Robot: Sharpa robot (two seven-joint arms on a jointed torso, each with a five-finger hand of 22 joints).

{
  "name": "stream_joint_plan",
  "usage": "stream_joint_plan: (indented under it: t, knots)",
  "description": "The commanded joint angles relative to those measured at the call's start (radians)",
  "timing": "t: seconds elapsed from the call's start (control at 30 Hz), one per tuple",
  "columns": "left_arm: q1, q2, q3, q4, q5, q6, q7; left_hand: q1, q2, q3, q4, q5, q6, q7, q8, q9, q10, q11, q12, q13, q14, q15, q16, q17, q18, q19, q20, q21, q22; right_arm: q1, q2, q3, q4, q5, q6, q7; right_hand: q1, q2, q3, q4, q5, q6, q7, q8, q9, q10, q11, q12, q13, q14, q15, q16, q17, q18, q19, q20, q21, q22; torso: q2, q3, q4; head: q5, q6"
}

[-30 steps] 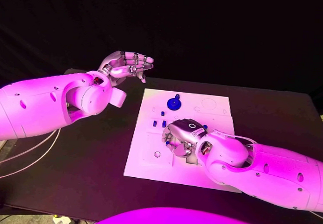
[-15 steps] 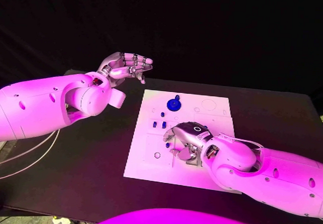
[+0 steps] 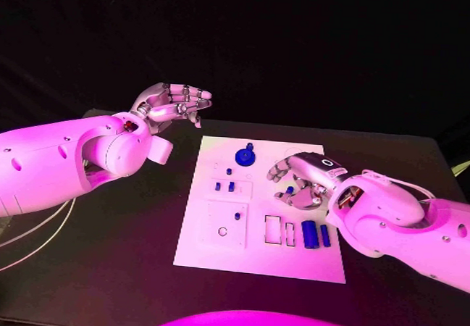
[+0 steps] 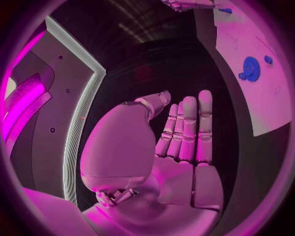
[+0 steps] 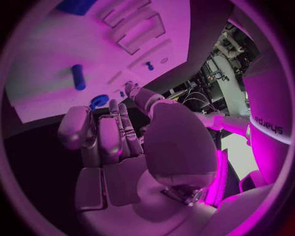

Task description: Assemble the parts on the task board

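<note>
- A black table is seen from above, its surface spreading out on every side of a white plate.
- Pale cables are draped in loops over the table's edge at the left of the head view.
- A dark backdrop is hung behind the far edge of the table.

Right robot hand hides task board part.
</note>
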Motion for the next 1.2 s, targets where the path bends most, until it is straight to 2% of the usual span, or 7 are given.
stream_joint_plan:
  t: [0.03, 0.2, 0.37, 0.4, 0.57, 0.87, 1.2]
  knots:
    - [0.0, 0.003, 0.0, 0.0, 0.008, 0.023, 0.011, 0.001, 0.006, -0.005, -0.003, 0.0, -0.005, 0.006, -0.003, -0.002, -0.001, 0.003, -0.005, -0.001, -0.006, 0.003, -0.004, -0.002, 0.016, 0.007, -0.003, -0.006, -0.001, 0.02, -0.027, 0.0, -0.014, 0.066, 0.031, 0.016, -0.022, -0.005, -0.034, 0.011, -0.011, -0.027, 0.008, -0.014, -0.005, -0.006, 0.007, 0.005, -0.003, 0.012, 0.001, 0.006, -0.001, 0.002, 0.008, 0.001, -0.007, -0.005, -0.001, -0.0025, -0.0034, -0.01, 0.009]
    - [-0.001, 0.003, -0.002, -0.003, 0.009, 0.029, 0.014, 0.001, 0.006, -0.005, -0.003, 0.0, -0.005, 0.006, -0.003, -0.002, -0.001, 0.003, -0.005, -0.001, -0.006, 0.003, -0.004, -0.002, 0.016, 0.007, -0.003, -0.006, -0.001, 0.041, -0.061, 0.001, -0.05, 0.044, 0.079, 0.018, 0.072, 0.043, -0.32, 0.091, -0.032, -0.083, 0.021, -0.052, -0.017, -0.059, 0.016, 0.015, -0.006, 0.008, 0.009, 0.014, -0.012, 0.012, 0.002, 0.009, -0.067, -0.055, 0.0, 0.0, -0.0025, -0.013, 0.015]
    - [-0.002, 0.002, -0.003, -0.002, 0.01, 0.032, 0.015, 0.001, 0.005, -0.007, -0.003, 0.0, -0.005, 0.006, -0.003, -0.002, -0.001, 0.003, -0.005, -0.001, -0.007, 0.003, -0.004, -0.002, 0.015, 0.007, -0.002, -0.007, -0.002, 0.045, -0.062, 0.001, -0.073, 0.009, 0.118, 0.012, 0.14, 0.018, -0.437, 0.214, -0.044, -0.112, 0.032, -0.075, -0.031, -0.078, 0.028, 0.018, -0.007, 0.006, 0.018, 0.019, -0.018, 0.016, 0.001, 0.014, -0.096, -0.078, -0.001, 0.001, -0.0009, -0.015, 0.017]
    - [-0.002, 0.002, -0.003, -0.002, 0.01, 0.032, 0.016, 0.001, 0.005, -0.007, -0.003, 0.0, -0.005, 0.006, -0.003, -0.002, -0.001, 0.003, -0.005, -0.001, -0.007, 0.003, -0.004, -0.002, 0.015, 0.007, -0.002, -0.007, -0.002, 0.044, -0.061, 0.0, -0.076, 0.005, 0.126, 0.011, 0.202, 0.0, -0.479, 0.335, -0.043, -0.131, 0.038, -0.08, -0.04, -0.092, 0.032, 0.017, -0.007, 0.003, 0.024, 0.021, -0.025, 0.019, 0.0, 0.016, -0.117, -0.094, -0.001, 0.0003, -0.0007, -0.014, 0.017]
    - [-0.002, 0.0, -0.004, -0.002, 0.01, 0.032, 0.015, 0.001, 0.005, -0.007, -0.003, 0.0, -0.005, 0.006, -0.003, -0.002, -0.001, 0.003, -0.005, -0.001, -0.007, 0.003, -0.004, -0.002, 0.015, 0.007, -0.002, -0.007, -0.002, 0.036, -0.047, -0.002, -0.09, -0.007, 0.138, 0.012, 0.209, -0.003, -0.498, 0.341, -0.044, -0.118, 0.04, -0.075, -0.037, -0.084, 0.035, 0.023, -0.005, 0.002, 0.024, 0.022, -0.027, 0.02, -0.001, 0.018, -0.124, -0.1, 0.0, 0.0002, -0.0009, -0.012, 0.017]
    - [-0.003, -0.001, -0.006, -0.004, 0.011, 0.031, 0.014, 0.001, 0.005, -0.008, -0.002, 0.0, -0.005, 0.006, -0.003, -0.002, 0.0, 0.003, -0.005, -0.001, -0.007, 0.003, -0.005, -0.002, 0.015, 0.007, -0.002, -0.007, -0.003, 0.014, -0.012, -0.005, -0.11, -0.001, 0.129, 0.019, 0.234, 0.07, -0.448, 0.332, -0.045, -0.003, 0.007, -0.024, -0.02, 0.072, -0.001, 0.091, 0.014, 0.012, -0.005, 0.051, 0.013, 0.007, 0.034, -0.002, -0.058, -0.038, 0.0, -0.0004, -0.0012, -0.011, 0.018]
    - [-0.003, -0.002, -0.006, -0.003, 0.011, 0.029, 0.012, 0.001, 0.005, -0.008, -0.002, 0.0, -0.005, 0.006, -0.003, -0.002, 0.0, 0.003, -0.005, -0.001, -0.007, 0.003, -0.005, -0.002, 0.015, 0.007, -0.002, -0.007, -0.003, -0.002, 0.015, -0.007, -0.132, 0.007, 0.145, 0.019, 0.254, 0.103, -0.4, 0.331, -0.044, 0.067, -0.015, -0.003, -0.02, 0.092, -0.015, 0.041, -0.002, 0.01, -0.015, 0.044, -0.004, 0.004, 0.039, -0.012, -0.048, -0.026, 0.0, -0.0013, -0.0015, -0.012, 0.015]
